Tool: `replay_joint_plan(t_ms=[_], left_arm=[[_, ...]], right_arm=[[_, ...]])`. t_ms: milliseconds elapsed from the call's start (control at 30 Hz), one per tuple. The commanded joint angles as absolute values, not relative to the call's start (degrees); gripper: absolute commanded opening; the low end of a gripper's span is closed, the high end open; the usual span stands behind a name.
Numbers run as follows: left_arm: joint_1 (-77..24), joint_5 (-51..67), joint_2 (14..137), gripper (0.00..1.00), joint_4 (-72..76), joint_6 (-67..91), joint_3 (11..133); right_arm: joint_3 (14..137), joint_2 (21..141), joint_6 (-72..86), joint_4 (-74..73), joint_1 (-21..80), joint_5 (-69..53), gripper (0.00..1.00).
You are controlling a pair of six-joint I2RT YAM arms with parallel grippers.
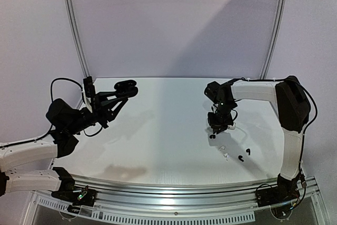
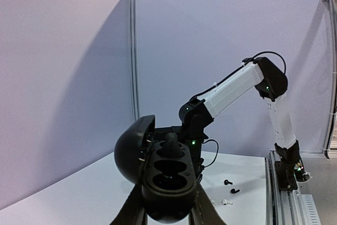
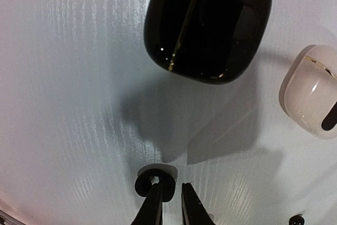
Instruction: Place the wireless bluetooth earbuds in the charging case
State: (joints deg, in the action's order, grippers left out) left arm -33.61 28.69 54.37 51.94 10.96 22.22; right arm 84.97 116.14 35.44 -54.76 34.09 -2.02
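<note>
My left gripper (image 1: pixel 120 92) is shut on an open black charging case (image 2: pixel 168 180), held up off the table with its lid (image 2: pixel 131 148) swung left. One black earbud (image 2: pixel 172 143) sits in its far slot. My right gripper (image 3: pixel 170 188) hangs low over the table, its jaws a narrow gap apart with nothing between them. A black earbud (image 3: pixel 151 182) lies on the table just outside its left finger (image 3: pixel 154 204); it also shows in the top view (image 1: pixel 212 136). Two more black earbuds (image 1: pixel 241 157) (image 1: pixel 248 152) and two white earbuds (image 1: pixel 225 154) lie near the right front.
A closed black case (image 3: pixel 208 22) and a white case (image 3: pixel 313 90) lie on the table beyond my right gripper. Another black earbud (image 3: pixel 296 218) shows at the bottom right of the right wrist view. The table's front rail (image 1: pixel 174 191) runs along the near edge.
</note>
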Motion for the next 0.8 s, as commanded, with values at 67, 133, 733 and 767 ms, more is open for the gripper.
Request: replay_joint_plan(t_ms=[67, 133, 733, 767], left_arm=[[-32.78, 28.48, 53.81, 0.00, 51.62, 10.55, 21.72], [-32.70, 28.48, 53.81, 0.00, 51.58, 10.46, 21.66], [-32.50, 28.31, 54.01, 0.00, 51.54, 10.59, 21.39], [-32.52, 28.30, 53.97, 0.00, 51.51, 10.55, 21.44]], right_arm=[[84.36, 118.60, 34.37, -53.65, 33.93, -2.46, 0.12], [83.47, 118.61, 34.45, -53.27, 33.93, -2.82, 0.13], [79.72, 115.85, 35.68, -53.29, 35.17, -4.51, 0.14], [79.76, 115.84, 35.80, -53.57, 35.39, -4.54, 0.14]])
